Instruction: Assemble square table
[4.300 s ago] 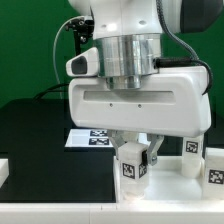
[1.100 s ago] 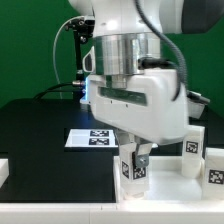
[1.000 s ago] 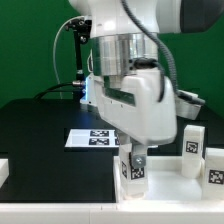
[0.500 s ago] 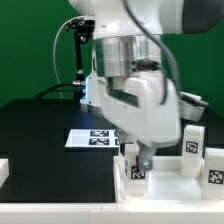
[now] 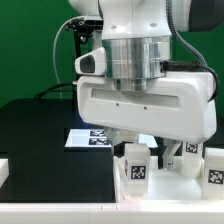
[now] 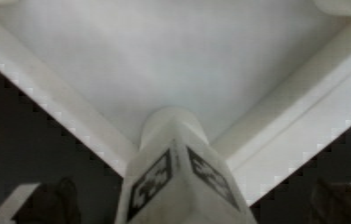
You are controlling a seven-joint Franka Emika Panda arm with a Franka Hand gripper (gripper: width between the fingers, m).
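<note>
The big flat white plastic square slab (image 6: 190,70) lies on the black tabletop (image 5: 40,130), at the tabletop's near edge, under the robot arm. It is the top of the little table. One short chunky white plastic leg with a black-and-white tag (image 5: 134,168) stands up on the slab, right below the arm. In the wrist view the leg sits close to a corner of the slab.

The pincer (image 5: 140,152) hangs over that leg. Its dark tips show low down on both sides of the leg in the wrist view, and they are spread apart, not pinching it.

Two more white tagged legs (image 5: 200,158) stand near the same edge, off toward the exterior view's right. They are already set in the slab's corners.

So the job looks like it is nearly done. I think one leg is going in, and the others are already in place.
</note>
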